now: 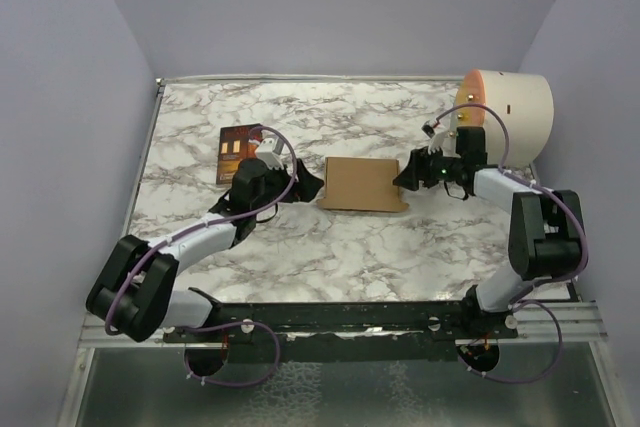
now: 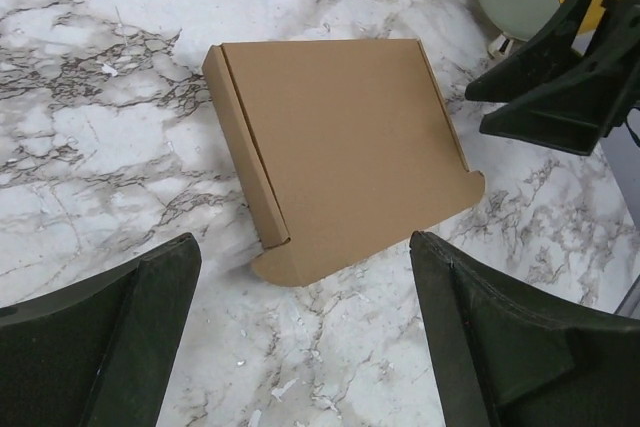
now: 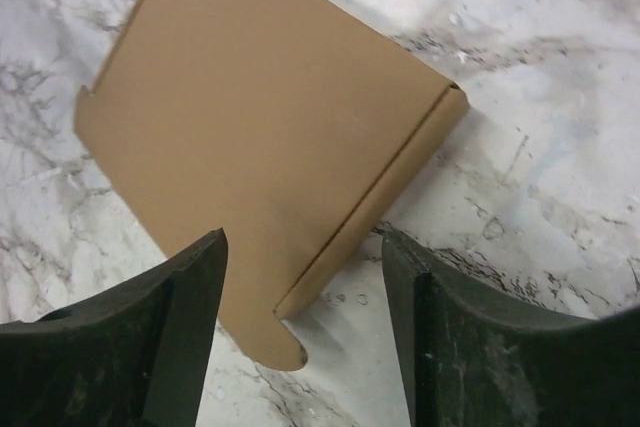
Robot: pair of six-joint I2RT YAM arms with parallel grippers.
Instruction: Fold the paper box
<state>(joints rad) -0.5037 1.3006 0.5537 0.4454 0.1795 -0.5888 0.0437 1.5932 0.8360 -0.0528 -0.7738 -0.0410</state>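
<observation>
The paper box (image 1: 362,183) lies flat on the tabletop (image 1: 350,247) between the left end effector (image 1: 308,185) and the right end effector (image 1: 408,175); both gape wide, gripping nothing.

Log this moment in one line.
paper box: lid down, flat on table | left gripper: open, empty | right gripper: open, empty

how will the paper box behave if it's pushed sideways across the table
The paper box looks thin, closed and flat, so it is probably light and should slide rather than tip. The marble table looks smooth, so it may skid or spin. Its rounded tabs would likely bend if caught.
</observation>
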